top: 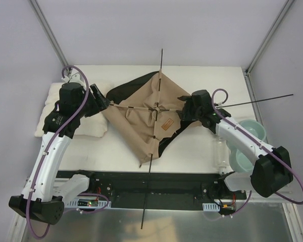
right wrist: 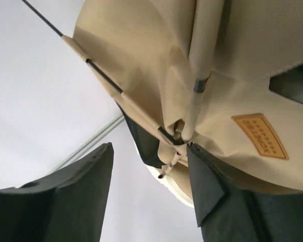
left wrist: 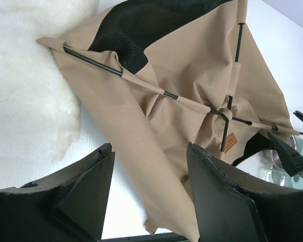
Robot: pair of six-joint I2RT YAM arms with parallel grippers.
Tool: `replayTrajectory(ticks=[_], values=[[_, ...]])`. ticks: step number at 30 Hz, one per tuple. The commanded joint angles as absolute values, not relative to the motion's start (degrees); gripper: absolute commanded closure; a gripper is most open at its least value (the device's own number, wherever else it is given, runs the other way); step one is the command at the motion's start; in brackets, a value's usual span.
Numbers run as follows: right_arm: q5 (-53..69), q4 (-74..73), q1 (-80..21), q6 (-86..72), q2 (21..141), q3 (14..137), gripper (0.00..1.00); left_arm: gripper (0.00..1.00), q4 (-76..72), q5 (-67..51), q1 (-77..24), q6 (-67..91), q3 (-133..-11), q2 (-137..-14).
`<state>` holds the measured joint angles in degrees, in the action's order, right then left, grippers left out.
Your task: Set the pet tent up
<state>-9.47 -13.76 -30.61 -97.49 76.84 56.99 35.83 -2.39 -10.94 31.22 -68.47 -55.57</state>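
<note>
The pet tent (top: 141,123) lies collapsed mid-table, tan fabric up, with black lining (top: 122,92) showing at its far left. Two thin black poles cross at its middle (top: 155,107). A brown label patch (top: 166,124) sits near the right corner. My left gripper (top: 102,101) is open and empty at the tent's left corner. In the left wrist view (left wrist: 149,156) the fabric (left wrist: 182,65) lies ahead of the fingers. My right gripper (top: 185,108) is open at the right corner. In the right wrist view (right wrist: 150,151) a pole sleeve end (right wrist: 184,133) sits by one finger (right wrist: 204,171). Pompom and doorway are hidden.
A cream fluffy pillow (top: 49,108) lies at the left under my left arm and also shows in the left wrist view (left wrist: 25,75). A teal bowl (top: 253,135) and a clear bottle (top: 221,154) stand at the right. Pole ends stick out past the far, near and right table edges.
</note>
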Motion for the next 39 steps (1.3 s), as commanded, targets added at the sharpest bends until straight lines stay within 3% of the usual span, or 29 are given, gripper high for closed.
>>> replayTrajectory(ticks=[1,6,9,13,16,20,25,39], values=[[-4.84,-18.36,-28.39,-90.37,71.82,59.24,0.31,0.39,34.01,-1.06,-11.25,31.2,-69.08,-57.12],[0.08,-22.41,-24.88,-76.34,66.98,61.69,0.28,0.39,34.01,-1.23,-11.25,30.67,-70.05,-58.53],[7.27,-23.02,-23.38,-54.58,69.59,69.14,0.28,0.39,34.1,-1.23,-11.25,30.41,-70.31,-58.8],[15.54,-35.21,-23.64,-24.6,80.92,87.32,0.26,0.38,34.1,-1.23,-11.25,30.24,-70.14,-58.54],[16.96,-45.76,-24.69,-4.55,88.05,97.36,0.22,0.38,34.1,-1.32,-11.25,30.15,-69.96,-57.75],[6.88,-51.23,-30.04,14.02,93.42,100.02,0.22,0.38,34.1,-1.58,-11.25,30.06,-69.43,-56.52],[4.48,-52.12,-33.22,24.77,97.9,99.06,0.34,0.37,34.1,-1.5,-11.25,30.06,-69.43,-55.37],[2.37,-40.87,-35.68,36.38,103.44,93.78,0.39,0.35,34.63,-0.44,-11.25,29.53,-69.43,-54.93]])
